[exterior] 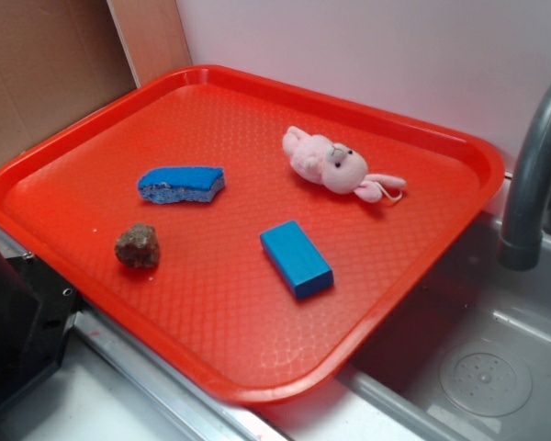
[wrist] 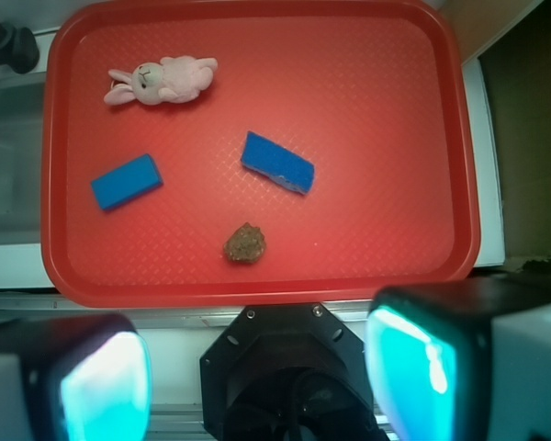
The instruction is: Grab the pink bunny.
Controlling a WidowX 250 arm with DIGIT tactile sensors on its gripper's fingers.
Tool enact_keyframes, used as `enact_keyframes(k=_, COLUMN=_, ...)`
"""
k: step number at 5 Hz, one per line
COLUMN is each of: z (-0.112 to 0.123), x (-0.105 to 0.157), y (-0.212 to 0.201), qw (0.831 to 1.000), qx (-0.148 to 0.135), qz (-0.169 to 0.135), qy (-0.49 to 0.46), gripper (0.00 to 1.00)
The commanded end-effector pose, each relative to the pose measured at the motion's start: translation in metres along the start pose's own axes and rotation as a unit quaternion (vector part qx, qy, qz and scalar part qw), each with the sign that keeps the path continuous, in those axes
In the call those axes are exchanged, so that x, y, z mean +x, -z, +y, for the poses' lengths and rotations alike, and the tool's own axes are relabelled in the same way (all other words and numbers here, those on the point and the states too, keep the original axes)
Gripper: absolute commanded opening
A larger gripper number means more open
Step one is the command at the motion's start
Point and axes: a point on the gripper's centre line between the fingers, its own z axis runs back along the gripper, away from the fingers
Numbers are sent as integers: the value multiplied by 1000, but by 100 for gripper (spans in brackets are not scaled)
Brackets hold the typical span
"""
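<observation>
Bunny (wrist: 161, 80) near tray's (wrist: 257, 294) far edge; gripper (wrist: 257, 367) wide open, empty—floppy ears risk a slipping pinch.

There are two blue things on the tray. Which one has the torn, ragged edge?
The blue sponge, beside the brown lump. The blue block has clean, straight edges.

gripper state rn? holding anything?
Gripper: open, fingers wide apart, holding nothing. It sits high above the red tray; the pink bunny lies untouched on the tray.
</observation>
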Motion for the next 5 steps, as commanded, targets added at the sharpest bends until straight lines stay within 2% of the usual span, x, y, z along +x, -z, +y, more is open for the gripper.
enact_keyframes(k=1, z=0, x=0, y=0, qw=1000, qx=0, qz=0, qy=0, gripper=100)
enact_keyframes(k=2, z=-1, x=47, y=14, qw=991, qx=35, qz=-4, qy=128, gripper=100)
enact_keyframes(k=3, z=-21, x=65, y=39, qw=967, qx=35, qz=-20, qy=251, gripper=100)
enact_keyframes(k=4, z=-39, x=86, y=65, qw=930, qx=7, qz=-62, qy=363, gripper=100)
enact_keyframes(k=5, z=-53, x=85, y=82, qw=925, qx=-24, qz=-72, qy=371, gripper=100)
